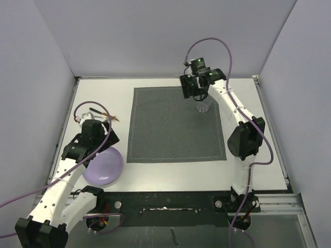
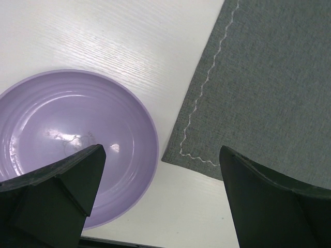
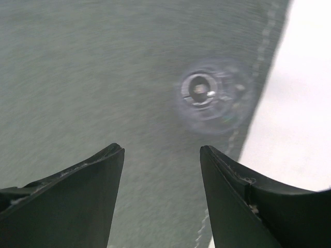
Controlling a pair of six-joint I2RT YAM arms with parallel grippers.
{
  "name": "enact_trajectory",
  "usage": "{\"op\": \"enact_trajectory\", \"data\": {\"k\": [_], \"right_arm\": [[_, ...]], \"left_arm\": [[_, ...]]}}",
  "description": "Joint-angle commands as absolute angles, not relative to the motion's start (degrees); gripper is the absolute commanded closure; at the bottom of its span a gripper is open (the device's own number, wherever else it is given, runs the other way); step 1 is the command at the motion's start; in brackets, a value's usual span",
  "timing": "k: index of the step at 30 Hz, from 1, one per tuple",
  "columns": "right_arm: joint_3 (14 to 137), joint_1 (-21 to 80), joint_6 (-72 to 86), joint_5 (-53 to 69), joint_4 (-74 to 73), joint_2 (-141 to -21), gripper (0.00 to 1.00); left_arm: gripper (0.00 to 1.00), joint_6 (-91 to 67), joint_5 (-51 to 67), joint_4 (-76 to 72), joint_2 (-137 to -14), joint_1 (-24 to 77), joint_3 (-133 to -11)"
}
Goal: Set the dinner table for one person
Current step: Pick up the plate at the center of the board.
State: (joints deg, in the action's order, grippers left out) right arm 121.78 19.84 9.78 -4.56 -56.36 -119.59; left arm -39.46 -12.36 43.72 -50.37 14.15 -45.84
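Overhead view down onto dinner table, wrist views close, sharing placemat, right blurred, seemingly nearest.

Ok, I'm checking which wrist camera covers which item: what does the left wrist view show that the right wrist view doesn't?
Only the left wrist view: the purple plate, resting on the bare dinner table beside a corner of the placemat without touching it, under the open left gripper.
Only the right wrist view: the clear glass, blurred, standing on the placemat near its stitched edge, ahead of the partly open right gripper.
Both: grey placemat with light stitching, some white tabletop, and a gripper holding nothing.
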Motion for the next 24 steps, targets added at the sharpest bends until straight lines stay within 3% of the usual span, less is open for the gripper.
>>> {"op": "enact_trajectory", "data": {"k": [1,5,12,24], "right_arm": [[113.5,28.8,10.0,0.7,-49.1,-108.2,0.39],[102.2,35.2,12.4,9.5,-42.3,-103.8,0.39],[97.7,46.2,13.6,13.0,-38.9,-107.5,0.41],[105.6,57.6,15.3,22.0,-32.0,-122.0,0.42]], "left_arm": [[0.07,-46.1,-22.9,47.0,-45.6,14.1,-46.1],[0.08,-54.2,-31.9,52.9,-41.9,14.1,-45.7],[0.13,-66.0,-39.6,59.6,-34.0,14.0,-43.2],[0.13,-68.8,-41.0,64.5,-34.7,13.9,-44.7]]}}
